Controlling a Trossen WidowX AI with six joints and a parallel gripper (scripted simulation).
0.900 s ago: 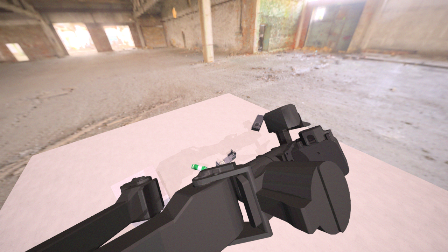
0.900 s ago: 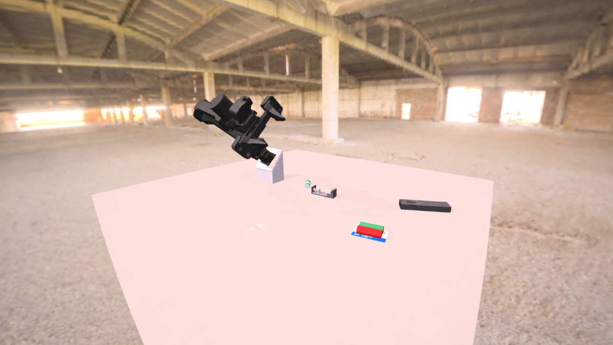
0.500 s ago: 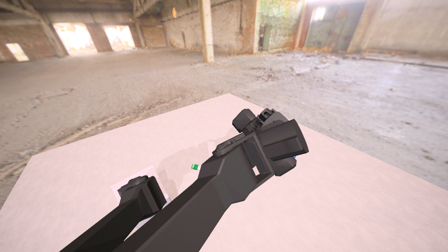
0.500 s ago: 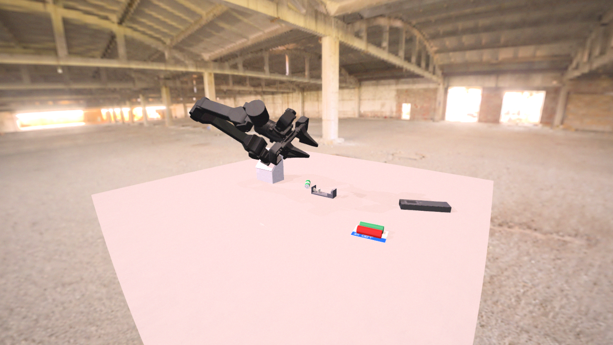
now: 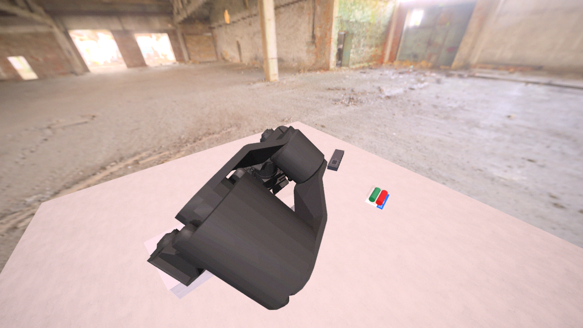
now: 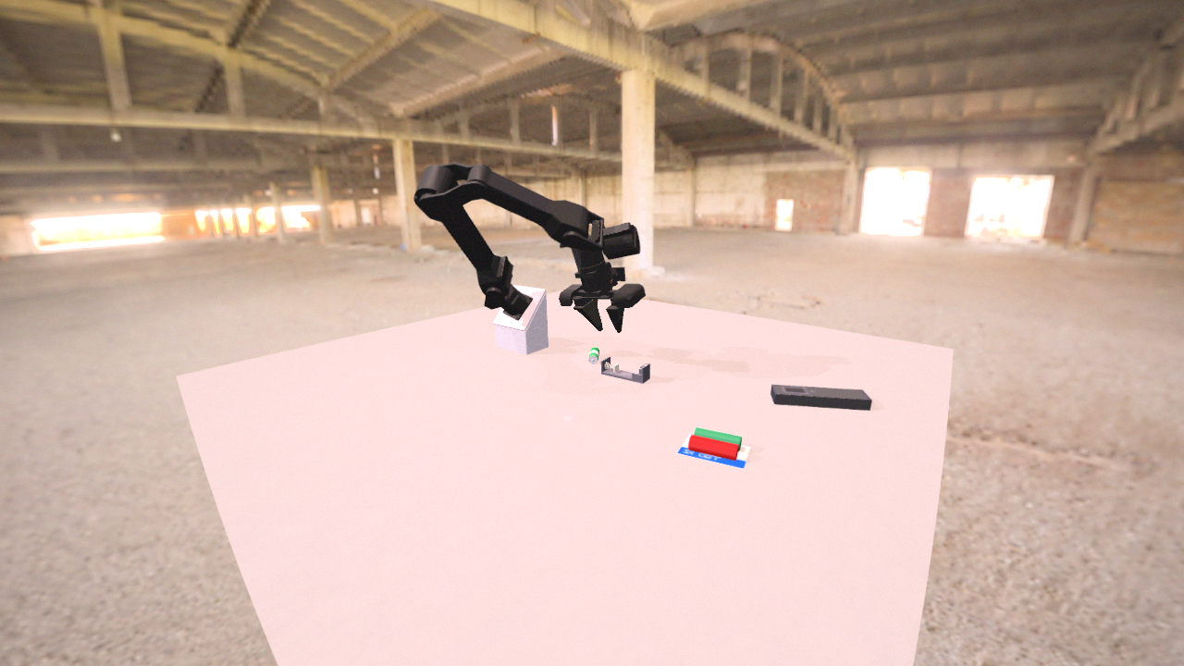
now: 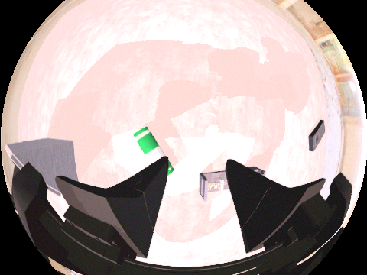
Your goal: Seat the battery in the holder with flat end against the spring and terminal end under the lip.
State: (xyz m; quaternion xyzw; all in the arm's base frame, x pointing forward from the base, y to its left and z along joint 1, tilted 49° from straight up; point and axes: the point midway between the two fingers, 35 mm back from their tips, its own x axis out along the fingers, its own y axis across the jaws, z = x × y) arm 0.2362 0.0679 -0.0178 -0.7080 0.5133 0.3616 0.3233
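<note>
The green and white battery lies on its side on the table, outside the holder and near its spring end. The dark holder stands empty with its coil spring at the end nearer the battery. My gripper is partly open with nothing between its fingers, above the table over the battery and holder. In the wrist view the left fingertip covers one end of the battery and the right fingertip covers part of the holder. In the top view the arm hides the battery and the holder.
A pack with a green and a red cell lies on the table. A black oblong box lies farther off. A grey sloped block carries the arm's base.
</note>
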